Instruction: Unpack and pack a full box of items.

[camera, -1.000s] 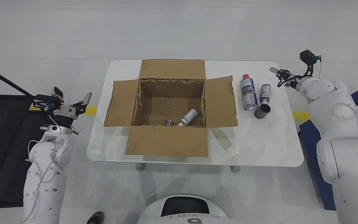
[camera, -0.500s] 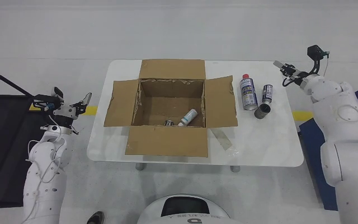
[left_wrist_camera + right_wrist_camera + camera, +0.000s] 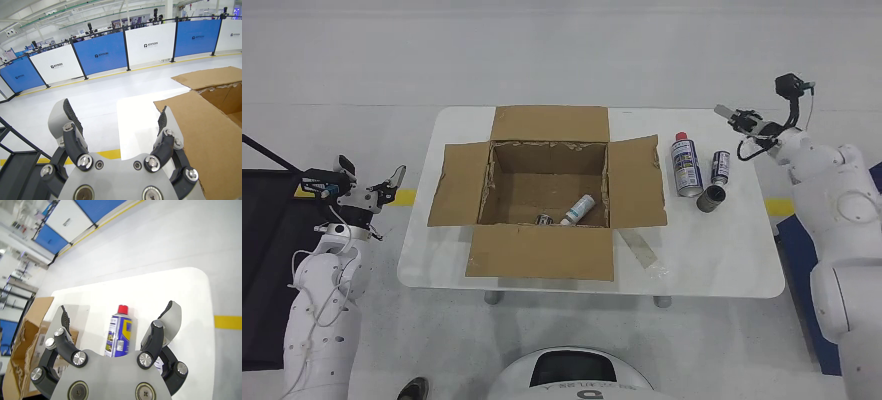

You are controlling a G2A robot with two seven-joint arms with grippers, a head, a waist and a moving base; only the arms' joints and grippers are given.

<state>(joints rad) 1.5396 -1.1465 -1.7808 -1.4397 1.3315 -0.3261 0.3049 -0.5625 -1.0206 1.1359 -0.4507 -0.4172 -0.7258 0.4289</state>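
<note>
On white counter point(image 3: 712, 270), found box point(image 3: 542, 252) open, two items point(image 3: 581, 208) inside, three cans point(image 3: 686, 165) out at 3 o'clock. Judged unpacking unfinished, packing unstarted. Saw left tool point(image 3: 115, 111), right tool point(image 3: 117, 307) apart, empty.

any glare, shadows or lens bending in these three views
Top view: even light, the white rounded table faintly glossy, the open brown cardboard box darker inside than on its flaps. Left wrist view: strong wide-angle bending, the blue and white fence panels bow; table corner glares white. Right wrist view: table washed out around the blue and yellow spray can.
</note>
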